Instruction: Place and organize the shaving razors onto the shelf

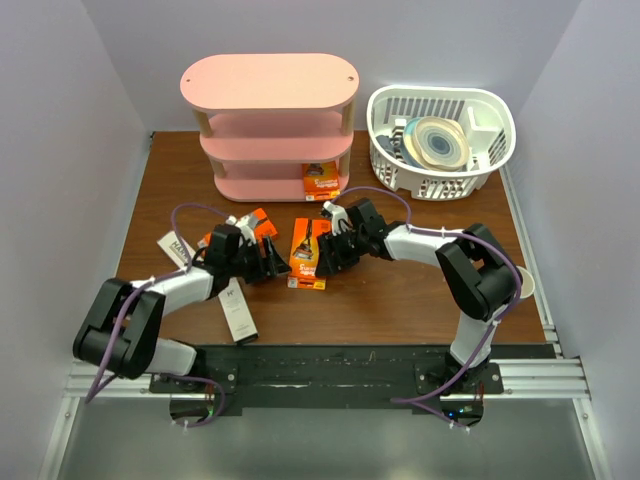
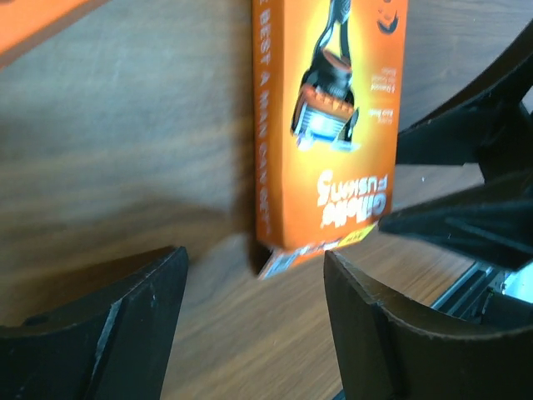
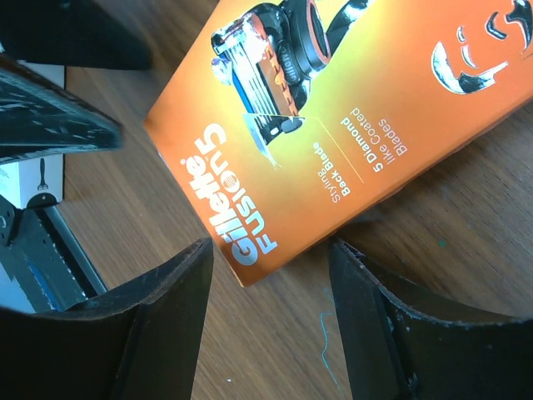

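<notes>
Pale lilac walls close in a brown wooden bench (image 1: 400,300). At its far left stands the pink shelf (image 1: 268,82) with 3 oval tiers, and at the far right a white slatted basket (image 1: 492,120) holding round discs.

1 orange razor pack (image 1: 320,181) already sits at the right end of the shelf's lowest tier. A 2nd orange pack (image 1: 308,255) lies flat on the bench in front of the shelf, about midway between the 2 arms. A 3rd orange pack (image 1: 262,221) lies just left of it, partly hidden under the left arm (image 1: 190,285). 2 slim whitish boxes rest on the left side of the bench: 1 (image 1: 175,250) near the left edge, the other (image 1: 238,311) nearer the arm bases.

Both arms reach low toward the middle pack from opposite sides. The left jaws stand wide apart just above the wood, with the pack's short end ahead of the gap and nothing gripped. The right arm (image 1: 420,243) comes in from the right. Its jaws are also parted, and a printed corner of the pack pokes into the gap without touching either side. The middle pack lies flat on the bench.
</notes>
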{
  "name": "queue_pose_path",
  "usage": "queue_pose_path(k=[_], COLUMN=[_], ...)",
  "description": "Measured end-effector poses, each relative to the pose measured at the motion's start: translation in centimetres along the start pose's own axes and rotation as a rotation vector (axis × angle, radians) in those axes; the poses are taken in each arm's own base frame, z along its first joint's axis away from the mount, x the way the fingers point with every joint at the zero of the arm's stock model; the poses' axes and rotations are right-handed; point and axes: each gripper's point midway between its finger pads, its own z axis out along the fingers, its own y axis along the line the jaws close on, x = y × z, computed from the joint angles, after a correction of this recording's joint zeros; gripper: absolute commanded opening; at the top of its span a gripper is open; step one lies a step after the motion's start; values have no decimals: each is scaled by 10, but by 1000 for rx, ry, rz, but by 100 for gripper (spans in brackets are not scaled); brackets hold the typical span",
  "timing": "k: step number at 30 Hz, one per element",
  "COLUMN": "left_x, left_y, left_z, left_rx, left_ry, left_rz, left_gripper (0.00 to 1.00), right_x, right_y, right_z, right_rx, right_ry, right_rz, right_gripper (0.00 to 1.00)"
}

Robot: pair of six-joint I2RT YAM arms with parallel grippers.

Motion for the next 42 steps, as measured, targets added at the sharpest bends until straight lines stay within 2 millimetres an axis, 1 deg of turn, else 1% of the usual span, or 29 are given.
queue_pose_path(k=[3,6,10,12,17,19,20,21,22,23,24,26,27,32,35,38,42], left_x=[9,16,17,18,31,35,35,36,35,35,35,34,34,23,12,-5,-25], left_y=[3,1,-6,-9,-21,-24,-23,-22,-21,-19,-19,-14,-12,-10,-5,-4,-7], left_z=[-8,-10,-3,1,8,9,9,10,11,13,14,17,19,19,13,0,-19], left_rx=[17,59,116,140,179,184,181,175,168,161,158,135,130,127,120,114,114], left_ry=[1,-3,8,19,60,69,69,70,70,71,72,74,74,51,19,-41,-120], left_rz=[-5,6,19,26,50,51,50,45,43,39,37,35,36,69,107,172,288], left_gripper=[72,70,65,60,55,48,42,39,34,19,13,3,0,0,0,0,0], right_x=[0,-1,-1,-1,-2,-4,-5,-5,-6,-7,-8,-9,-10,-9,-8,-5,-8], right_y=[0,0,1,0,1,1,1,1,1,1,1,0,0,-1,0,1,6], right_z=[0,0,0,0,1,1,1,2,2,3,3,3,3,3,1,-5,-14], right_rx=[0,0,0,0,-1,-2,-2,-4,-5,-5,-5,-5,-4,-4,-1,5,7], right_ry=[-1,-2,-3,-4,-9,-15,-16,-16,-19,-21,-24,-28,-30,-30,-23,-8,-17], right_rz=[7,14,24,26,47,57,61,65,67,67,68,68,69,65,52,37,10], right_gripper=[63,63,63,63,63,63,63,63,63,63,63,63,63,63,63,64,64])
